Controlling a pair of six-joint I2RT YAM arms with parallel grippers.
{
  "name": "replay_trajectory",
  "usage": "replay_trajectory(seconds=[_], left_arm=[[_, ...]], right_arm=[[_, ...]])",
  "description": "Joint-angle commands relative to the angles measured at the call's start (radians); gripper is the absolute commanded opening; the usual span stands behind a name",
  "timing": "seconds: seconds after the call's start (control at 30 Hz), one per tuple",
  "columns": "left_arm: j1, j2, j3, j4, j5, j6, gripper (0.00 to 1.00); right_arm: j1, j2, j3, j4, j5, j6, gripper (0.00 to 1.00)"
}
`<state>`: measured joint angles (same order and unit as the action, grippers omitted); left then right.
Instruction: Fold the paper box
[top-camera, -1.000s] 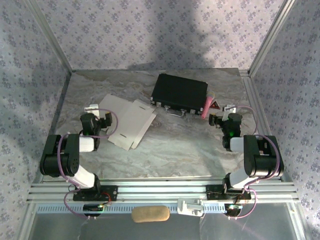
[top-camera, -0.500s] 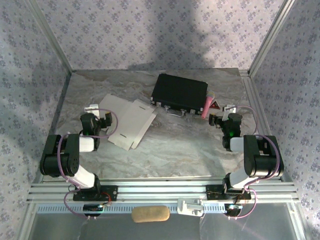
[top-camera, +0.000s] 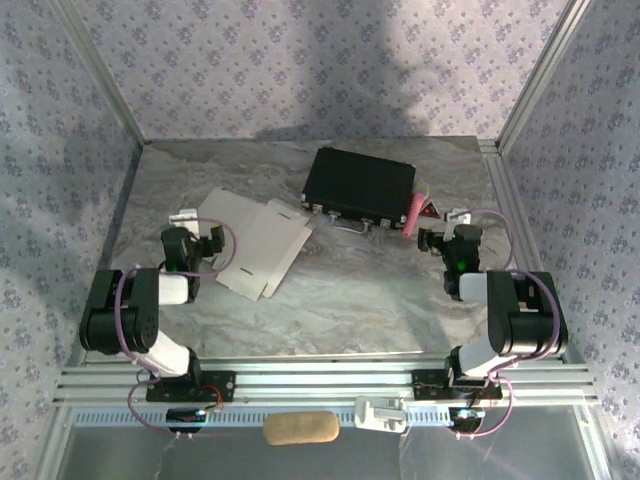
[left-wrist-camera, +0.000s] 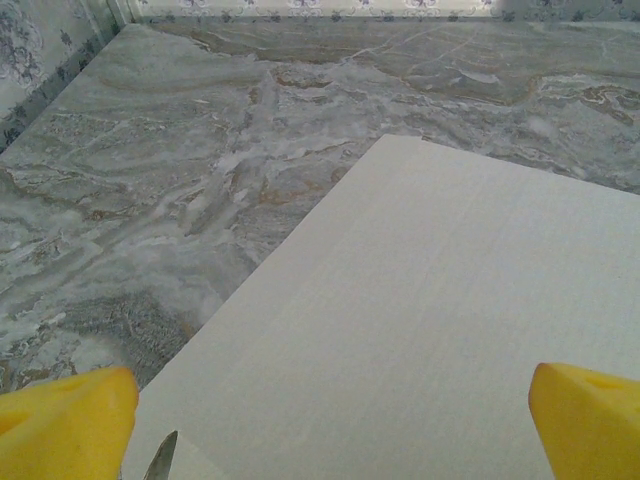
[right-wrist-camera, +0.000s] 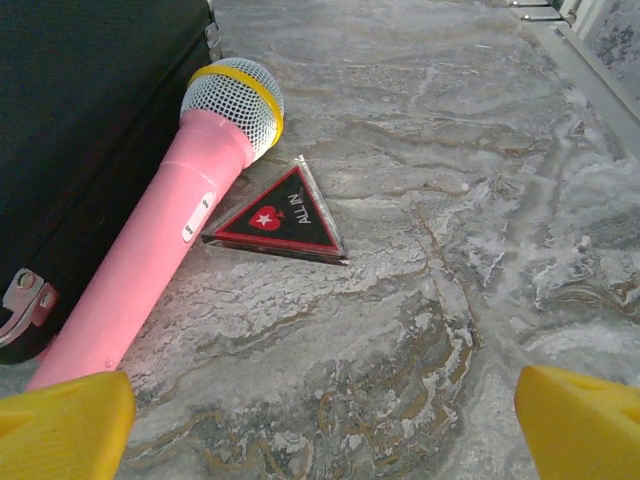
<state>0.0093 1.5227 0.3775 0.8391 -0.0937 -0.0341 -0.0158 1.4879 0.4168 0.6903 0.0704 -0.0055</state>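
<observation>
The paper box is a flat cream die-cut sheet lying on the marble table left of centre, with small slots near its edges. My left gripper is at the sheet's left edge. In the left wrist view the sheet spreads under the open gripper, and the yellow fingertips stand wide apart with nothing between them. My right gripper is at the right side of the table, far from the sheet. It is open over bare marble.
A black hard case lies at the back centre. A pink microphone leans against its right side, next to a small black-and-red triangular "ALL IN" token. Aluminium frame rails border the table.
The right wrist has stayed in place. The left arm and the sheet have not moved.
</observation>
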Motion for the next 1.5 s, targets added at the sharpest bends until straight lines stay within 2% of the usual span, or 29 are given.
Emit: replay_trajectory(seconds=[0.0,0.07,0.1,0.13,0.2,0.27,0.33,0.37,0.43,0.47,0.5,0.57,0.6,0.63,0.7,0.73,0.83,0.93,1.07,1.27,1.47], left_arm=[[-0.022,-0.148,-0.033,-0.034,-0.04,0.005,1.0],[-0.033,-0.247,-0.039,-0.131,-0.064,-0.007,1.0],[-0.051,-0.277,-0.068,-0.106,-0.079,0.004,1.0],[-0.079,-0.315,-0.089,-0.102,-0.119,0.022,1.0],[-0.136,-0.412,-0.078,-0.211,-0.23,0.027,1.0],[-0.211,-0.53,-0.051,-0.296,-0.307,0.034,1.0],[-0.31,-0.647,0.046,-0.434,-0.399,0.035,1.0],[-0.332,-0.685,0.112,-0.547,-0.443,-0.037,1.0],[-0.322,-0.741,0.311,-1.05,-0.507,-0.421,1.0],[-0.297,-0.757,0.398,-1.293,-0.499,-0.621,1.0],[-0.26,-0.778,0.424,-1.346,-0.415,-0.638,1.0],[-0.138,-0.812,0.465,-1.455,-0.107,-0.62,1.0],[-0.086,-0.811,0.496,-1.572,-0.002,-0.642,0.99],[-0.065,-0.808,0.513,-1.669,0.066,-0.648,0.92],[-0.067,-0.823,0.499,-1.782,0.12,-0.646,0.85],[-0.07,-0.848,0.473,-1.816,0.124,-0.66,0.84],[-0.069,-0.912,0.408,-1.791,0.125,-0.676,0.79],[-0.065,-0.829,0.432,-1.752,0.131,-0.666,0.75],[-0.019,-0.624,0.444,-1.619,0.157,-0.643,0.68],[0.067,-0.389,0.492,-1.489,0.153,-0.597,0.59],[0.115,-0.239,0.549,-1.432,0.114,-0.562,0.57]], right_arm=[[0.028,-0.066,0.13,-0.259,0.115,0.021,0.99],[0.046,-0.086,0.144,-0.297,0.124,0.011,0.99],[0.074,-0.119,0.125,-0.28,0.189,0.006,0.99],[0.108,-0.168,0.104,-0.266,0.248,0.002,0.99],[0.156,-0.286,0.108,-0.299,0.251,-0.018,0.99],[0.217,-0.416,0.194,-0.449,0.267,-0.016,0.99],[0.257,-0.513,0.349,-0.688,0.296,0.126,0.99],[0.252,-0.537,0.425,-0.809,0.286,0.244,0.99],[0.236,-0.557,0.546,-1.096,0.316,0.527,0.99],[0.224,-0.561,0.589,-1.293,0.331,0.788,0.99],[0.201,-0.57,0.579,-1.368,0.267,0.894,0.99],[0.114,-0.611,0.491,-1.225,-0.13,0.736,0.96],[0.128,-0.63,0.451,-1.194,-0.253,0.707,0.97],[0.197,-0.656,0.404,-1.198,-0.264,0.719,0.99],[0.41,-0.695,0.353,-1.248,-0.08,0.776,0.99],[0.559,-0.71,0.315,-1.244,0.052,0.812,0.99],[0.845,-0.653,0.253,-1.167,0.237,0.91,0.99],[0.939,-0.486,0.278,-1.061,0.188,0.927,0.99],[0.968,-0.261,0.364,-0.925,0.04,0.948,0.96],[0.979,-0.079,0.387,-0.692,-0.016,0.981,0.87],[0.91,0.094,0.432,-0.558,-0.082,1.071,0.77]])
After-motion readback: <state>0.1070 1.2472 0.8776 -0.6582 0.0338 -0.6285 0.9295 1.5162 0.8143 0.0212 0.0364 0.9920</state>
